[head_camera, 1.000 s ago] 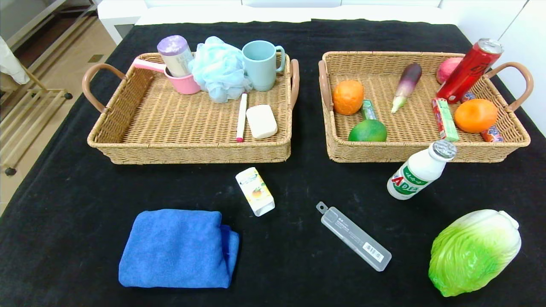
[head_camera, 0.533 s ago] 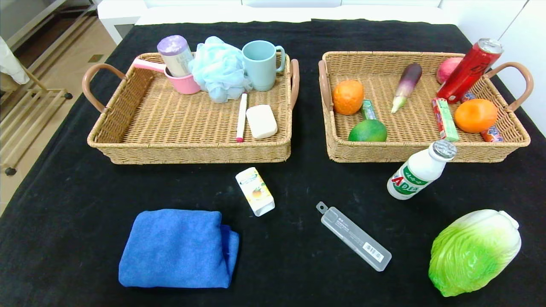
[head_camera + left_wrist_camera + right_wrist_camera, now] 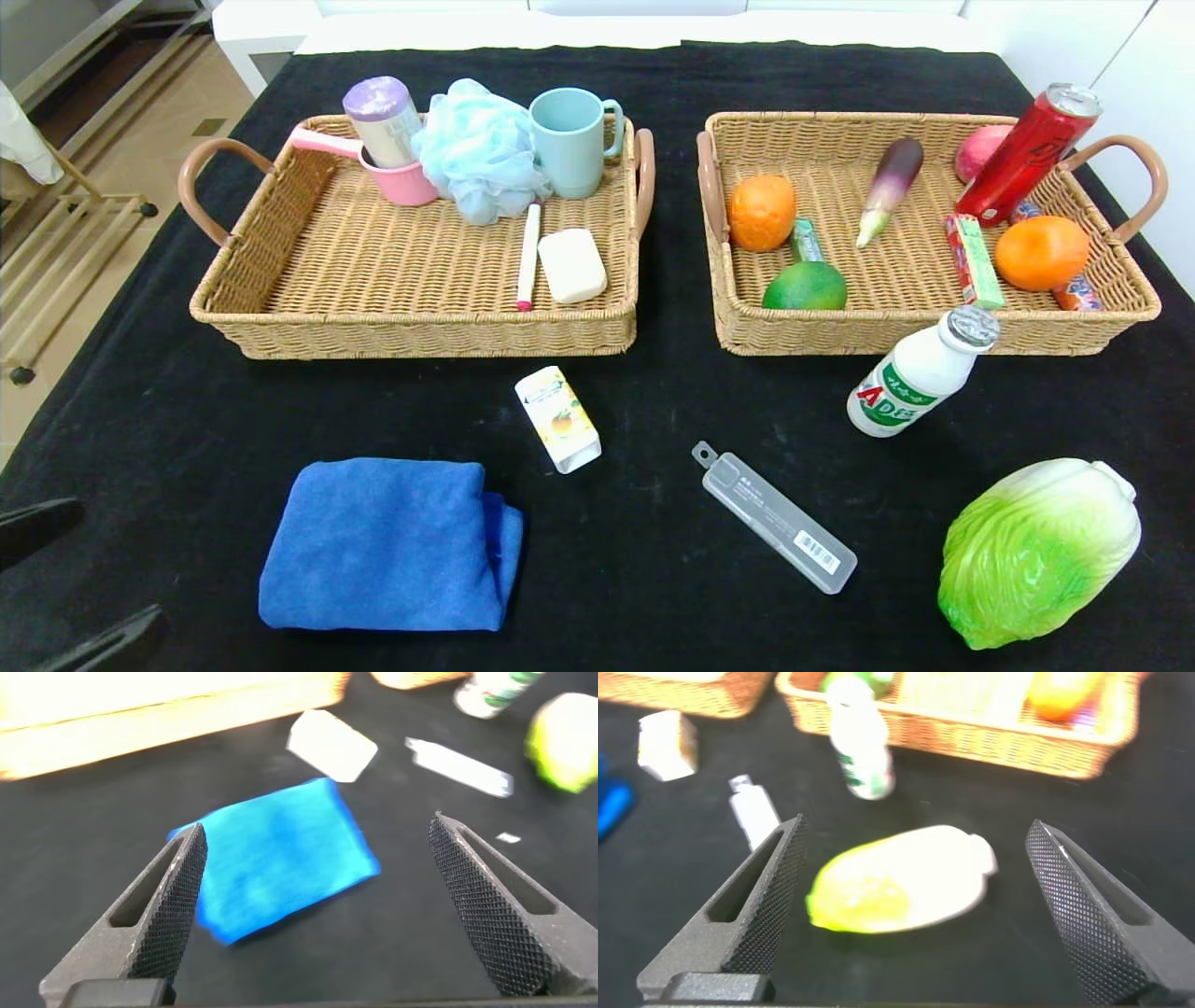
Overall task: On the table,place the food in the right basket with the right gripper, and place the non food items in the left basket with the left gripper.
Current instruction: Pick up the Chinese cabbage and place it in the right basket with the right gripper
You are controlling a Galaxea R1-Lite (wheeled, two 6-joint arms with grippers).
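Observation:
On the black table lie a folded blue towel, a clear plastic case, a small white-yellow carton, a white bottle and a green-white cabbage. My left gripper is open at the near left corner, short of the towel; its wrist view shows the left gripper wide open and empty. My right gripper is open and empty above the cabbage, with the bottle beyond it. It is out of the head view.
The left basket holds a pink cup, a blue bath puff, a teal mug, a pen and a soap bar. The right basket holds oranges, a lime, an eggplant and a red can. The bottle stands against its front wall.
My left gripper's two fingers have come into the head view at the near left corner. The things on the table have not moved.

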